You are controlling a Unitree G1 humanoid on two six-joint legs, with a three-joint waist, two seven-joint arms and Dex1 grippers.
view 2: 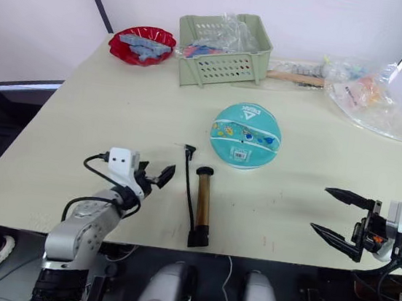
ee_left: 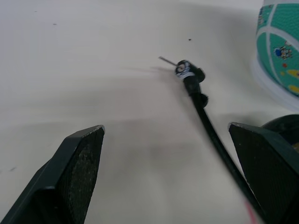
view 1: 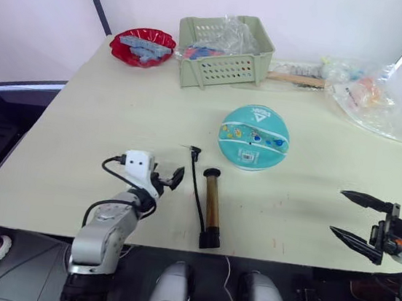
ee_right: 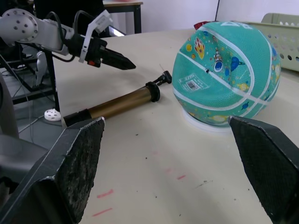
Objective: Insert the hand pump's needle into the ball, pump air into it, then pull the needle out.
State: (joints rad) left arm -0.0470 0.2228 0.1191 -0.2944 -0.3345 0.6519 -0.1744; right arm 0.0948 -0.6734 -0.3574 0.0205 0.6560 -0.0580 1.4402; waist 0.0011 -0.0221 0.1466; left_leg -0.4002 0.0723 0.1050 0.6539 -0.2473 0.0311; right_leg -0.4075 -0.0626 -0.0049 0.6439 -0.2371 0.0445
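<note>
Black, two-fingered, our left gripper (view 1: 171,178) stands wide open and empty, aimed at the thin metal needle (ee_left: 167,61) and its black angled fitting, which lie just ahead. Our right gripper (view 1: 359,222) is equally spread, holding nothing, well apart from the needle. The slim bronze-brown hand pump (view 1: 212,207) lies beside the needle's hose; the teal-turquoise mini basketball (view 1: 254,137) rests beyond it, presumably within reach for insertion.
</note>
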